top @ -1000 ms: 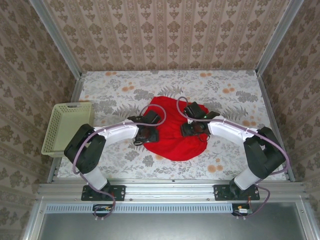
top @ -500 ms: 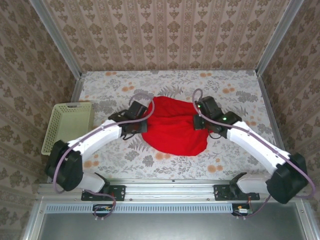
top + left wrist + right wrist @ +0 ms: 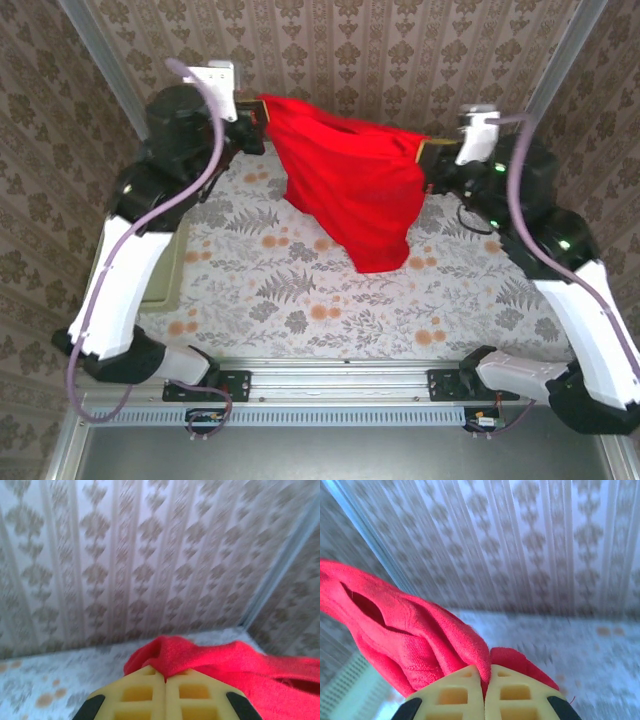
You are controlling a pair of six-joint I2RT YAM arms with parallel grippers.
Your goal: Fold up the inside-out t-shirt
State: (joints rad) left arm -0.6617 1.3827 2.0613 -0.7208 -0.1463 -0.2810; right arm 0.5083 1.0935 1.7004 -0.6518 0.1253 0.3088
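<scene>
The bright red t-shirt [image 3: 350, 185] hangs in the air above the table, stretched between both raised arms, its lower end drooping toward the middle. My left gripper [image 3: 258, 112] is shut on the shirt's left top corner. In the left wrist view its yellow fingers [image 3: 142, 692] pinch a bunched red fold [image 3: 200, 655]. My right gripper [image 3: 428, 150] is shut on the right top corner. In the right wrist view red cloth [image 3: 415, 635] is squeezed between the yellow fingers [image 3: 515, 692].
A pale yellow-green basket [image 3: 172, 275] stands at the table's left edge, mostly behind the left arm. The floral tablecloth [image 3: 300, 290] lies under the hanging shirt. Patterned walls [image 3: 330, 50] close in the back and sides, near both raised grippers.
Both grippers closed on the shirt's sides on the table, then rose and spread apart toward the back wall. The shirt went from a heap on the table to hanging between them.
</scene>
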